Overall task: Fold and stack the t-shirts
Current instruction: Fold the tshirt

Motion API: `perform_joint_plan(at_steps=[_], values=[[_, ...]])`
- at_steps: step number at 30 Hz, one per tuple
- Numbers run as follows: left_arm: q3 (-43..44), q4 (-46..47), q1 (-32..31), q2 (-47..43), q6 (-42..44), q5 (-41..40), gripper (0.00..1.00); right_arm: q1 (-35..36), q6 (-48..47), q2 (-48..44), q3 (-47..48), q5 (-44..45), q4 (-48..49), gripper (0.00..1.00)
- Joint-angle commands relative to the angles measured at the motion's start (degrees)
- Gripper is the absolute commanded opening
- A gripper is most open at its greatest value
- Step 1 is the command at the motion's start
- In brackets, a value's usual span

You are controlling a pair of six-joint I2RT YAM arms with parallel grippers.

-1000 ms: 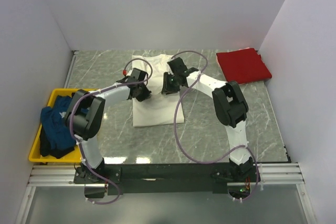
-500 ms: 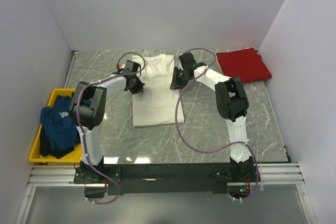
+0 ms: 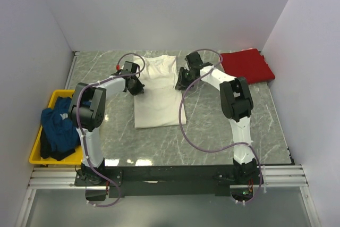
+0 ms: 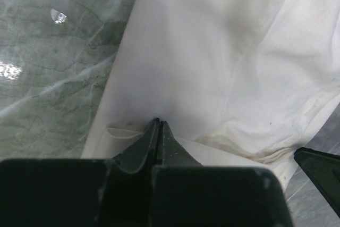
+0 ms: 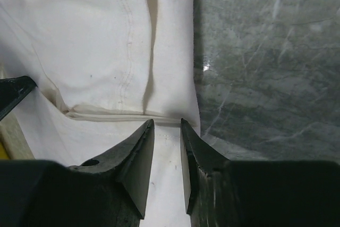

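The cream-white t-shirt lies flat in the middle of the table, folded narrow, collar toward the far wall. My left gripper is at its left edge. In the left wrist view its jaws are shut, tips touching the white cloth, with no cloth seen between them. My right gripper is at the shirt's right edge. It stands a little open over the cloth and holds nothing. The red t-shirt lies folded at the far right. The dark blue t-shirt lies bunched in the tray.
The yellow plastic tray sits at the left table edge. White walls close in the left, back and right. Purple cables loop over both arms. Grey marble table shows around the shirt.
Both grippers have moved from over the middle of the white shirt outward and toward the far wall, to its left and right edges. The shirt lies much as before.
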Motion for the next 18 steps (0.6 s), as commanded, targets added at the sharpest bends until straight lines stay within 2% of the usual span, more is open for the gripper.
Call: perform_joint_plan(at_steps=[1,9,15,18], values=[[0.18,-0.69,0.78,-3.62,2.58,0.07,0.01,-1.39,-1.07,0.8,-1.02,1.28,-0.2,0.34],[1.6,-1.31,1.4,-8.18,4.61,0.77,0.01,-2.62,-1.25,-4.72,-0.06,-1.27,-1.33,0.34],[-2.09,1.94,1.31,-14.6,3.03,4.54,0.01,-2.01,1.03,-11.4,-2.52,-3.72,1.29,0.35],[-5.08,3.69,1.05,-16.63,1.54,6.22,0.01,0.71,1.74,-12.99,-3.66,-4.61,2.88,0.35]])
